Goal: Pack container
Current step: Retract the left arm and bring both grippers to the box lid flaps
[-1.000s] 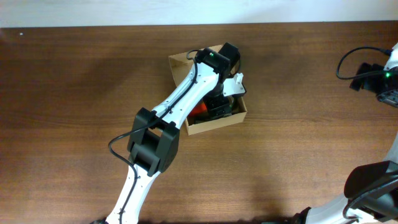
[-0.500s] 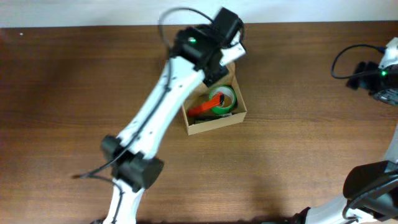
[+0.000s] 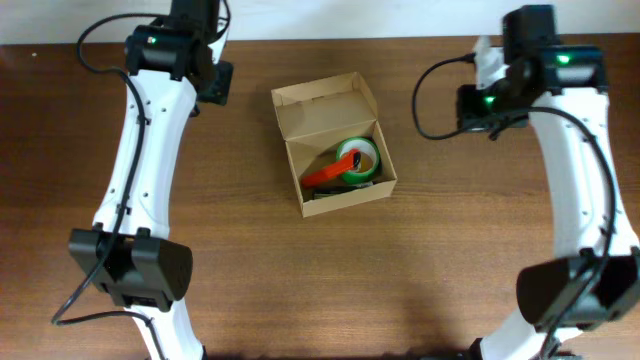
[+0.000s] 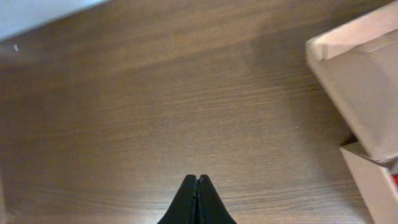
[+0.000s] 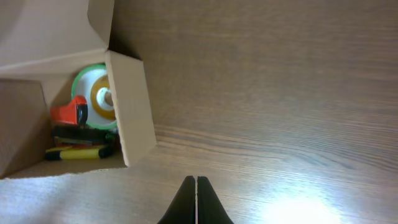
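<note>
Flanking the open container (image 3: 322, 108) at ten and two o'clock, we see left tool (image 4: 197, 180) and right tool (image 5: 196, 181), both pinched together, empty.

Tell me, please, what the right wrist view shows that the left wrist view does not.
Only the right wrist view looks into the container: a green tape roll and a yellow item. Only the left wrist view shows the table's far edge. Both show the container, the table, and a shut gripper: right gripper, left gripper.
</note>
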You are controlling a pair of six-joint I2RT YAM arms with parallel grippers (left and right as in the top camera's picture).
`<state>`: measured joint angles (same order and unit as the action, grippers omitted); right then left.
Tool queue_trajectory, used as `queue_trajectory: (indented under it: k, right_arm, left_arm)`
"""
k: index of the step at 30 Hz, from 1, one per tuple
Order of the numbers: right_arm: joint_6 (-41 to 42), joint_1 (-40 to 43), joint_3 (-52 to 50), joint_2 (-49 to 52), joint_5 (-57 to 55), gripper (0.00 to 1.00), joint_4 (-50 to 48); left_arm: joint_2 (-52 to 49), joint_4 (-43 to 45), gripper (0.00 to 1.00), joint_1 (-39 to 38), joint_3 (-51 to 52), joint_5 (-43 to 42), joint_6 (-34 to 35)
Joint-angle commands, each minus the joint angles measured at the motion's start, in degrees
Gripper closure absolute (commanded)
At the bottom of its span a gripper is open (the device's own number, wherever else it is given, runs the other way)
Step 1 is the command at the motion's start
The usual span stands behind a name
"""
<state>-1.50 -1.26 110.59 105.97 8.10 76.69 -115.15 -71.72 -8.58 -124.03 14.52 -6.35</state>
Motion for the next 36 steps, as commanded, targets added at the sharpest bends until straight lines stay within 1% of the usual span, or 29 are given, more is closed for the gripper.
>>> queue_trajectory:
  k: [1,4,7,9,11,18,24,27,32,34,36]
  right_arm:
    - [-0.20,-2.49,-2.67,3.72,0.37,0.96,-1.07]
    - [-0.17,-5.01,-11.32,4.79,0.35,0.96,-5.73]
    - [-0.15,-6.91,-20.63,4.79,0.57,0.96,-10.21]
    - [-0.17,-8.15,-24.02,4.79,0.63,0.96,-11.63]
    - [-0.17,-9.57,-25.44,4.79,1.05,0.96,-12.09]
    - [-0.63,-15.65,-25.53,4.79,2.03,0.96,-13.90]
    - [-1.73,-17.22,-25.53,4.79,1.99,0.96,-13.75]
    - [-1.25,-14.75,-24.57,4.74,1.86,0.96,-14.05]
    - [-0.33,-4.74,-16.02,4.76,6.51,0.96,-12.92]
    - [0.28,-2.27,-13.73,4.79,7.96,0.96,-14.49]
    - [0.28,-0.37,-13.49,4.81,13.42,0.96,-17.20]
  left_arm:
    - [-0.72,1.33,0.98,1.14,1.97,-2.71,0.72]
    - [-4.00,1.42,0.98,1.25,2.08,-6.01,0.72]
    - [-9.49,1.49,0.98,1.18,2.08,-9.20,0.74]
    - [-11.89,1.05,0.98,1.18,2.08,-9.20,0.76]
    - [-12.41,1.11,0.98,1.18,2.08,-9.20,0.74]
    - [-12.41,1.33,0.98,1.18,2.08,-9.20,0.74]
    - [-12.41,1.55,0.98,1.18,2.05,-9.20,0.74]
    - [-12.41,1.79,0.98,1.18,2.08,-9.22,0.74]
    - [-12.41,5.53,0.98,1.20,2.05,-14.38,0.72]
    - [-12.68,8.28,0.98,1.75,2.08,-19.04,0.79]
    - [-13.77,9.51,0.98,3.19,2.08,-26.21,3.61]
